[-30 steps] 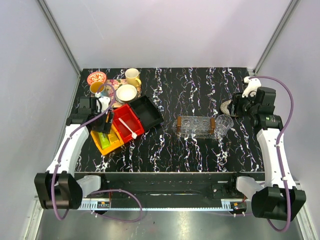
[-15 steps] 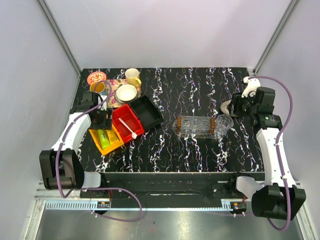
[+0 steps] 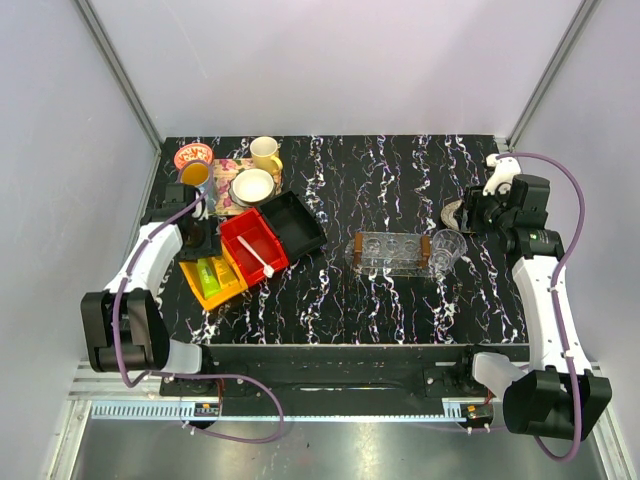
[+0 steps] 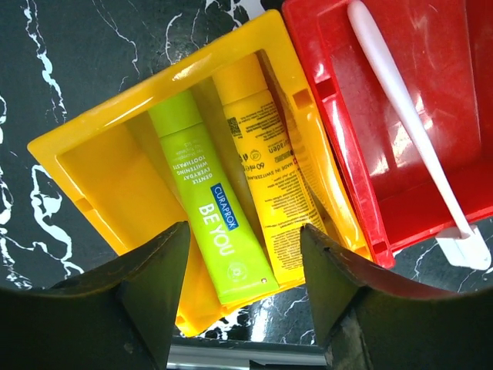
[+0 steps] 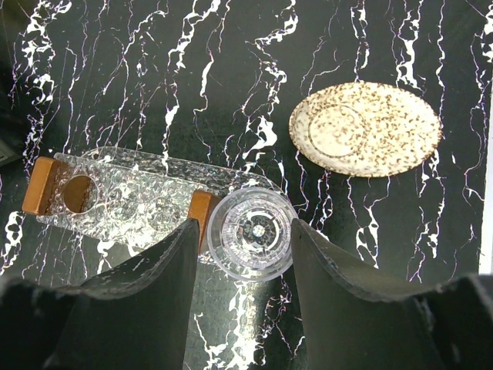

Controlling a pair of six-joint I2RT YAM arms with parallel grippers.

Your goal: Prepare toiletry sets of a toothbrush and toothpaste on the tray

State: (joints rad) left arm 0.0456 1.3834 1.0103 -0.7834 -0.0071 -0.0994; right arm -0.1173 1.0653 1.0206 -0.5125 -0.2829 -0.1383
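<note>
Our left gripper point(image 4: 243, 258) hangs with its jaws apart and empty. Straight below it two toothpaste tubes, a lime green tube point(image 4: 206, 204) and an orange-yellow tube point(image 4: 269, 177), lie side by side in one yellow bin point(image 4: 100, 154). Just to its right, one white toothbrush point(image 4: 400, 116) lies in a red bin point(image 4: 362, 139), with a black bin point(image 3: 295, 222) beyond. Our right gripper point(image 5: 245, 231) is parted too and holds nothing. It hangs over one glass point(image 5: 250, 231) just beside a clear rack point(image 5: 131, 196), and the oval tray point(image 5: 366, 127) sits farther out to its right. The table point(image 3: 380, 290) is black marble and the walls are pale.
</note>
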